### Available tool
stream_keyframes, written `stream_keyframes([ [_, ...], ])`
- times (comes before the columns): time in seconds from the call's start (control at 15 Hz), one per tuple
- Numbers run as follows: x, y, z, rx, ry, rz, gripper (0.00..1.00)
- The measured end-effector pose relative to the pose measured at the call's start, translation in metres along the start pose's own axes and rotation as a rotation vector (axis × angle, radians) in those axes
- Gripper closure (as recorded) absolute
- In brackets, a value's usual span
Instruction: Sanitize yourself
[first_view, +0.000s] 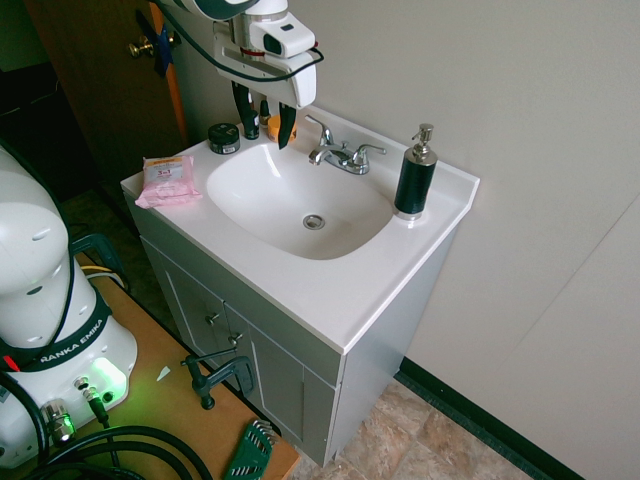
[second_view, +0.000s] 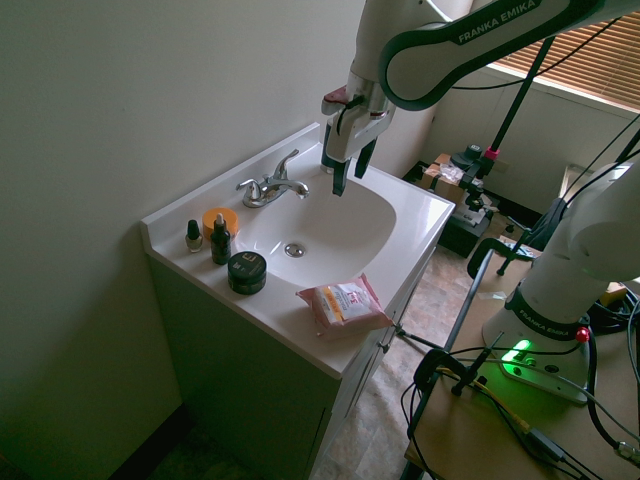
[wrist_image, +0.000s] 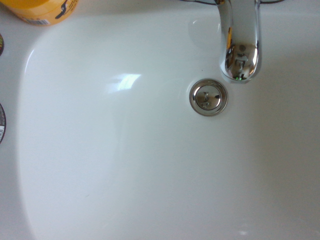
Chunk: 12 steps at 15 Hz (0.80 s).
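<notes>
I am the white Franka arm; my base stands on a wooden table beside a white bathroom sink. My gripper hangs above the back of the basin, just beside the chrome faucet, pointing down. It is open, and nothing sits between its two black fingers. A dark soap dispenser with a silver pump stands on the counter on the far side of the faucet. The wrist view looks straight down on the drain and the faucet spout.
A pink pack of wipes lies on the counter's front corner. A black jar, an orange jar and two small dark bottles stand beside the basin. The wall runs right behind the faucet.
</notes>
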<state>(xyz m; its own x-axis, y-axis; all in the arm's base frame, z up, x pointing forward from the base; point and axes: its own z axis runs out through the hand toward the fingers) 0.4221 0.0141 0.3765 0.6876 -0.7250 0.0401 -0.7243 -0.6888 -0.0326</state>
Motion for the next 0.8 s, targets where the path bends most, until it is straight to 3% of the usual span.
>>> stream_keyframes([
  [0.4,0.012,-0.007,-0.003,0.025,0.001,0.059,0.00],
  [0.8,0.117,-0.026,-0.073,0.118,0.045,0.201,0.00],
])
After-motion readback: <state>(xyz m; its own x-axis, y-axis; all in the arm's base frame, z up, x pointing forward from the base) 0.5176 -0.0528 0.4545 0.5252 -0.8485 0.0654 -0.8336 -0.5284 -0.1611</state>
